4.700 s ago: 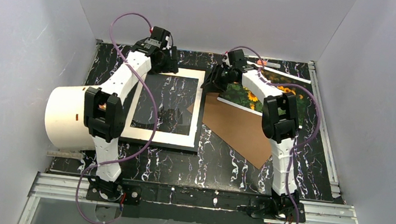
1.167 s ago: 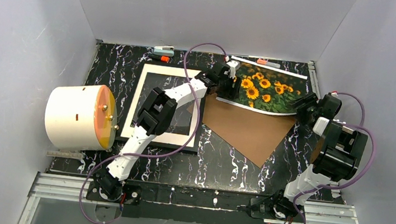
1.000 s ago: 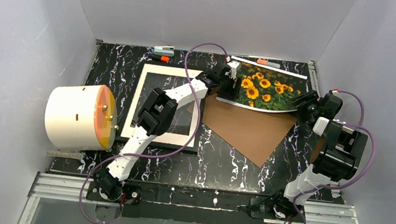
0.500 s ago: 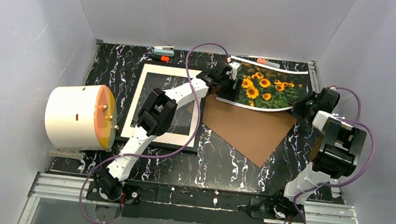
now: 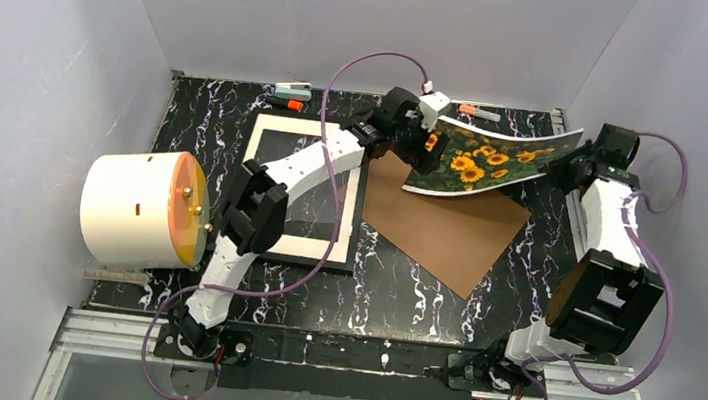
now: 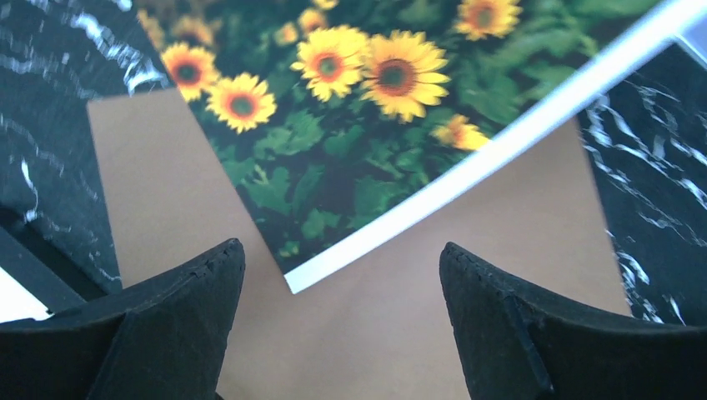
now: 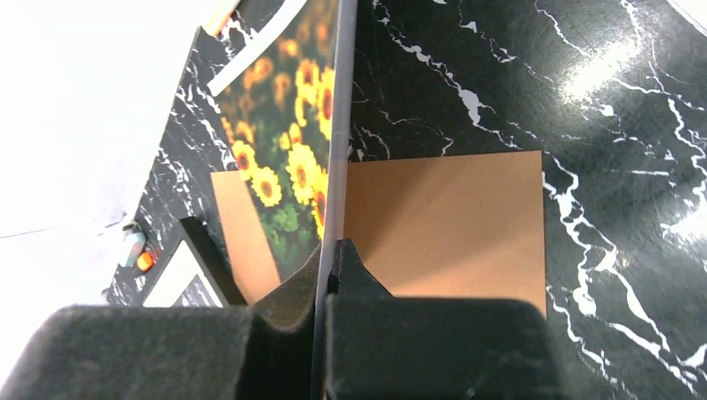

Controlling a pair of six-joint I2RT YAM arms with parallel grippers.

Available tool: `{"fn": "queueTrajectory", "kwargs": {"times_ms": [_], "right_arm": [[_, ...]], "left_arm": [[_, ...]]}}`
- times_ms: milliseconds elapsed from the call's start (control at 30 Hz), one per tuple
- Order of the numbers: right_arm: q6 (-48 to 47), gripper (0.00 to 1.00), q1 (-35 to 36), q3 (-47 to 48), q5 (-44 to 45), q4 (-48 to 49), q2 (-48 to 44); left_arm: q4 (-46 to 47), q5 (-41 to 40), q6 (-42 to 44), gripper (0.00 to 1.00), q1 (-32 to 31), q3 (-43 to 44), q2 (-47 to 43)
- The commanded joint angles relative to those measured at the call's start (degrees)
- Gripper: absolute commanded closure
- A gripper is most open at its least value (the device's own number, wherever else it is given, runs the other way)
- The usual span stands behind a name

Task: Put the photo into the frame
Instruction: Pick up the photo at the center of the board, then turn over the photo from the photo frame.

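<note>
Photo [image 5: 480, 159]: a sunflower print with a white border, held in the air above the far edge of the brown backing board [image 5: 448, 226]. It is tilted and bowed along its length.

The right gripper [image 5: 579, 163] holds the print's short edge out past the board's right corner, with its jaws closed flat on the paper. In the right wrist view the sheet runs edge-on out from between the pads. The left gripper [image 5: 416, 132] is at the print's other end, over the board's far left corner. Its jaws are spread wide, and the print's corner sits in the gap without touching either one. The frame [image 5: 277, 244], black with a pale inner border, lies flat just left of the board.

The curve in the sheet suggests thin, light, floppy paper that droops when held by only one end. Its surface looks glossy, so it is probably slick and would crease under a hard pinch. The safest hold seems to be at both short ends, which would keep it gently stretched while it is carried leftward from the board to the frame.
</note>
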Motion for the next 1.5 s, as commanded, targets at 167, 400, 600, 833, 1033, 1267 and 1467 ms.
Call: {"fn": "queueTrajectory", "kwargs": {"times_ms": [167,400,600,833,1033,1267,1467], "right_arm": [[3.11,0.99,-0.03,10.5,0.99,-21.94,-6.92],[3.69,0.99,-0.03,10.82,-0.69,-26.83,-12.06],[3.46,0.99,0.02,10.88,-1.85,-28.15,-14.69],[2.31,0.99,0.06,12.75,-4.03,-29.55,-15.29],[1.95,0.99,0.06,14.42,-5.34,-30.59,-14.67],[2.19,0.99,0.06,17.09,-6.37,-30.89,-12.88],[3.07,0.99,0.06,18.42,-8.09,-30.33,-11.69]], "left_arm": [[11.66,-1.39,23.27,0.13,-15.86,-14.76,-14.4],[21.47,-20.07,31.28,0.14,-22.54,-18.26,-12.35],[22.44,-21.46,29.87,0.13,-22.77,-17.56,-10.49],[22.61,-17.6,27.35,0.38,-22.84,-16.23,-8.22],[22.22,-12.59,23.14,0.61,-22.89,-15.7,-8.2],[23.08,-13.52,21.95,0.93,-22.92,-15.96,-9.37],[20.88,-18.93,19.97,1.0,-22.63,-12.96,-8.17]]}}
